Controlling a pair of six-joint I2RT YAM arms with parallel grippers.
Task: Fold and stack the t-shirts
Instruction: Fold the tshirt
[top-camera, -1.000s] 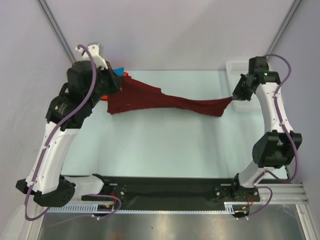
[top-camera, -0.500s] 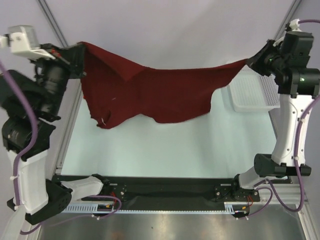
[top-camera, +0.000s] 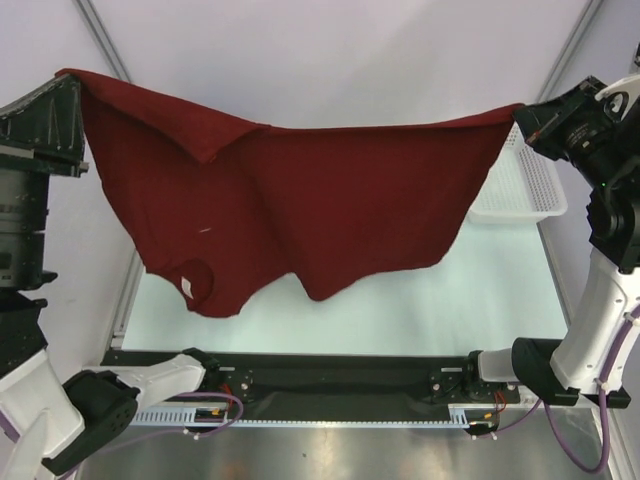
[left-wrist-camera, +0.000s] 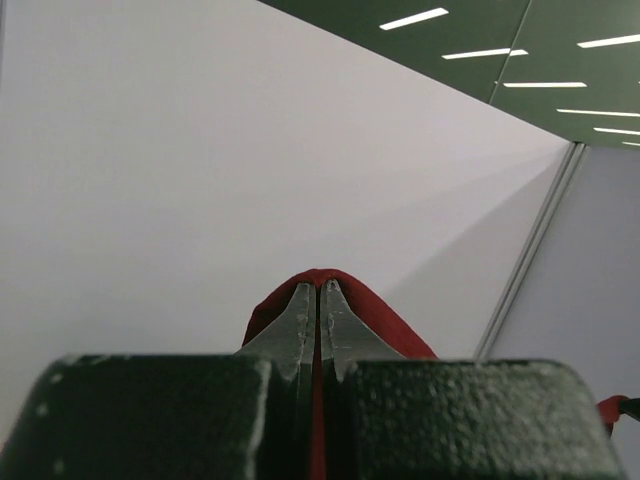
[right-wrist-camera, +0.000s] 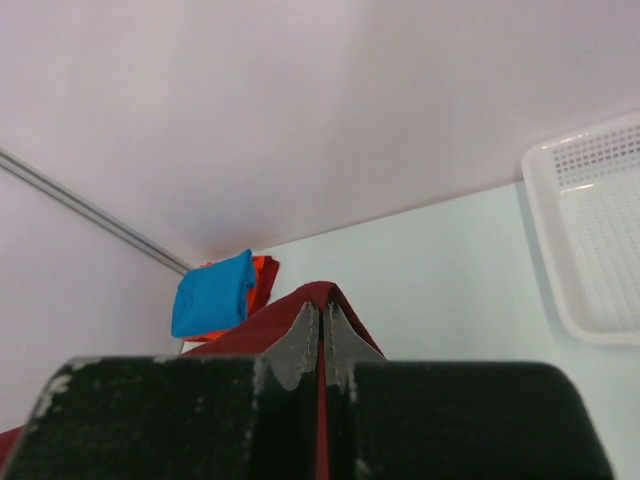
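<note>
The dark maroon t-shirt (top-camera: 320, 210) hangs spread wide in the air above the table, stretched between both arms. My left gripper (top-camera: 72, 78) is shut on its upper left corner; in the left wrist view maroon cloth (left-wrist-camera: 345, 305) wraps over the closed fingertips of that gripper (left-wrist-camera: 318, 290). My right gripper (top-camera: 518, 112) is shut on the upper right corner, and cloth (right-wrist-camera: 260, 330) drapes from the tips of the gripper (right-wrist-camera: 321, 310). A folded bright blue t-shirt (right-wrist-camera: 212, 292) lies on an orange-red one (right-wrist-camera: 262, 275) at the table's far corner.
A white mesh basket (top-camera: 525, 185) stands at the back right of the table, partly behind the raised shirt; its rim (right-wrist-camera: 545, 225) shows in the right wrist view. The pale table surface (top-camera: 400, 310) is visible under the hanging shirt.
Both arms rose and spread apart, lifting the maroon shirt from a low sagging drape to a wide, high hanging sheet. Both grips held.
</note>
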